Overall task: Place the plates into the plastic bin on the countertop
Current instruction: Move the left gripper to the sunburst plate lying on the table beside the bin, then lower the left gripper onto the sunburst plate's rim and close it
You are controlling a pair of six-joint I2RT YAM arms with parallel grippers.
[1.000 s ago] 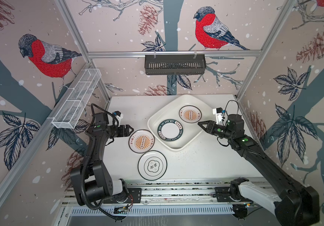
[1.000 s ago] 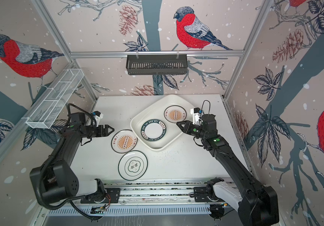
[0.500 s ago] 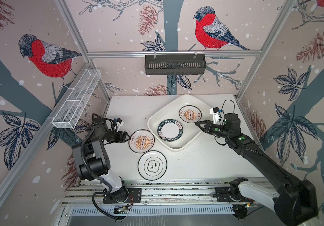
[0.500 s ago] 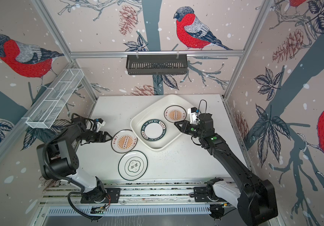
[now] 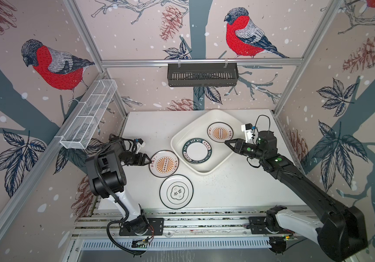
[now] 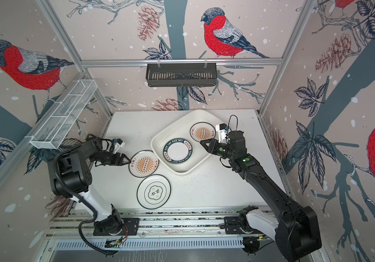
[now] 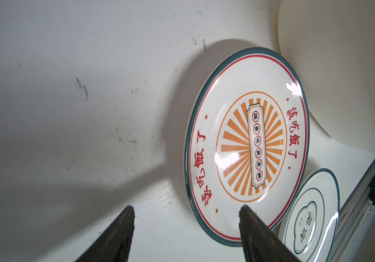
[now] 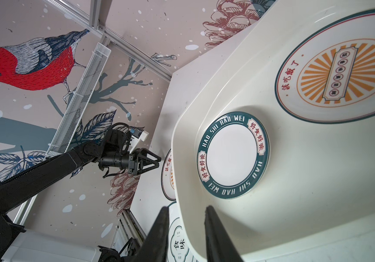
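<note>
In both top views the white plastic bin (image 5: pixel 195 129) (image 6: pixel 175 129) sits askew on the countertop (image 5: pixel 238 186). It holds a green-lettered plate (image 5: pixel 197 150) (image 8: pixel 233 155) and a sunburst plate (image 5: pixel 220 132) (image 8: pixel 345 74). Another sunburst plate (image 5: pixel 164 163) (image 7: pixel 245 145) lies left of the bin, and a black-rimmed emblem plate (image 5: pixel 176 191) (image 7: pixel 309 217) lies in front of it. My left gripper (image 5: pixel 149 160) (image 7: pixel 186 212) is open and low at that sunburst plate's left rim, one finger over the rim, one beside it. My right gripper (image 5: pixel 226 142) (image 8: pixel 185 209) hovers over the bin's right side, jaws slightly apart and empty.
A black slotted basket (image 5: pixel 202 74) hangs on the back wall. A white wire-mesh rack (image 5: pixel 89 118) runs along the left wall above the left arm. Metal rails (image 5: pixel 193 220) border the countertop's front edge, and patterned walls close in both sides.
The left gripper has dropped and reached the sunburst plate's left rim, with its jaws narrowing. The right gripper has shifted slightly left over the bin.
</note>
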